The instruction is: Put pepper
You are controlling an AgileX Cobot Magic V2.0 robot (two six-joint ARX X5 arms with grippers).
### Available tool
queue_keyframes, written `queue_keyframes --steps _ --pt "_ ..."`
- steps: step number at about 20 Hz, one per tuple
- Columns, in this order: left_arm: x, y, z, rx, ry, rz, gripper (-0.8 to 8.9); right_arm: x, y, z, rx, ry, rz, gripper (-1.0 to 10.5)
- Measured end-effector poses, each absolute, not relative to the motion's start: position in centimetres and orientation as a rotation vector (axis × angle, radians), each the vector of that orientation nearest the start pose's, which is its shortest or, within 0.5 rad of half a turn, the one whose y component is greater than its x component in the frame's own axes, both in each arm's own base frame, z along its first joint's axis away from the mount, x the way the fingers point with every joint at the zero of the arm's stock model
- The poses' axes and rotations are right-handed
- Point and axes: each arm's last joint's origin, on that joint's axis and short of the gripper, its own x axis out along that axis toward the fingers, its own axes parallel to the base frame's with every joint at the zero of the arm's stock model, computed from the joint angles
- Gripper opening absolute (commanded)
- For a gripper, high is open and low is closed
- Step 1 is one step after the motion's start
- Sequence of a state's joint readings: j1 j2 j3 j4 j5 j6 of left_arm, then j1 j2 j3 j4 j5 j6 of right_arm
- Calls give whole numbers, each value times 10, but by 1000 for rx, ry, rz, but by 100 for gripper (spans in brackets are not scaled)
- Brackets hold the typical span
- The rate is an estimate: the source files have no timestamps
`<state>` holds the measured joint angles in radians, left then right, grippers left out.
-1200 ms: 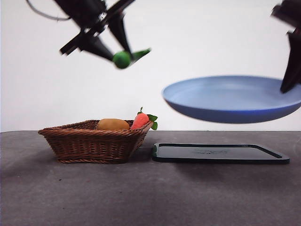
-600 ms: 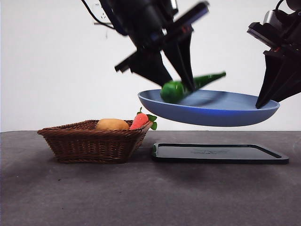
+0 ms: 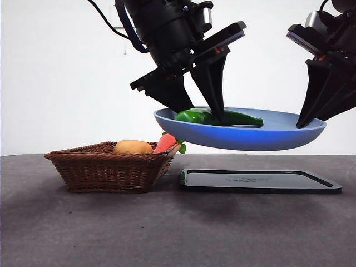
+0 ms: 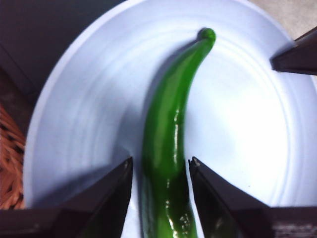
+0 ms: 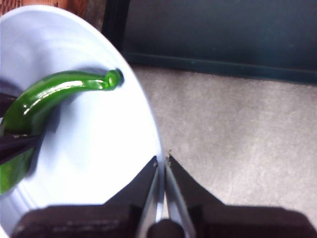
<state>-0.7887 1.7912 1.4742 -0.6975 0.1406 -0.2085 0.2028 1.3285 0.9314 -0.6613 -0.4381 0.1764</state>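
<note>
The front camera sits low, near table height, looking level across the table (image 3: 178, 222) at close range. The left wrist camera looks straight down, close, onto the blue plate (image 4: 74, 124). The right wrist camera looks down past the plate's rim onto the table. All three share the plate.

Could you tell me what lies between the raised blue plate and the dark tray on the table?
Nothing: the front view shows only open air between the blue plate, held up by the right hand, and the dark tray beneath it.
</note>
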Motion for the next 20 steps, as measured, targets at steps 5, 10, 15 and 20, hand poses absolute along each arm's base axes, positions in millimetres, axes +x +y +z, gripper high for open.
queue_keyframes --steps 5,10,15,20 --pt "260 -270 268 134 1078 -776 272 243 63 238 281 1132 481 5" --pt "242 -252 311 91 975 -836 272 245 58 238 292 1125 460 5" --pt "209 -219 370 57 791 -889 272 261 33 240 336 1058 325 5" --pt "175 -185 411 20 642 -922 272 309 18 231 379 1086 254 5"
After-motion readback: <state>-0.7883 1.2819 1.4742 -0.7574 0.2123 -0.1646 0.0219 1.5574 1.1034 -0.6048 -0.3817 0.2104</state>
